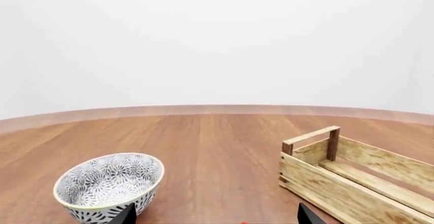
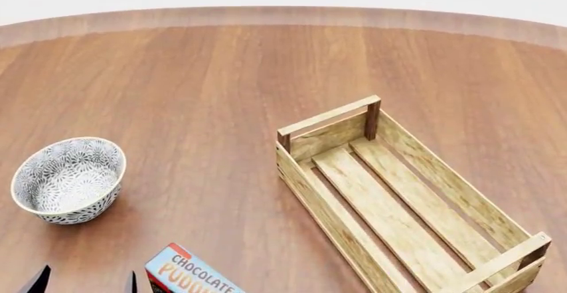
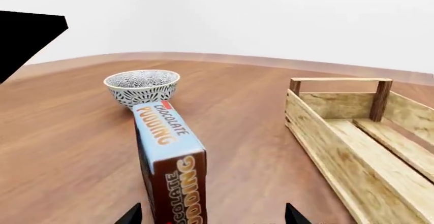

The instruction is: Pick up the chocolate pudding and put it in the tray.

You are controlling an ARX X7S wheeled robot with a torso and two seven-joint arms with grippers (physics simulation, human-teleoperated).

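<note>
The left hand [image 2: 87, 281] shows in the head view only as two dark fingertips [image 2: 37, 281] at the lower left edge, set apart; its own wrist view likewise shows two black tips spread wide. The right hand [image 3: 212, 215] appears only in its wrist view, its two dark tips held well apart and gripping nothing.

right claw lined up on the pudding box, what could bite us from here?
1. The chocolate pudding lies between the right claw fingertips, not yet gripped; an off-centre close could skew or push it.
2. The bowl sits close behind the carton; a forward shove may knock it.
3. The tray has a raised end handle; a low carry could clip it.
</note>
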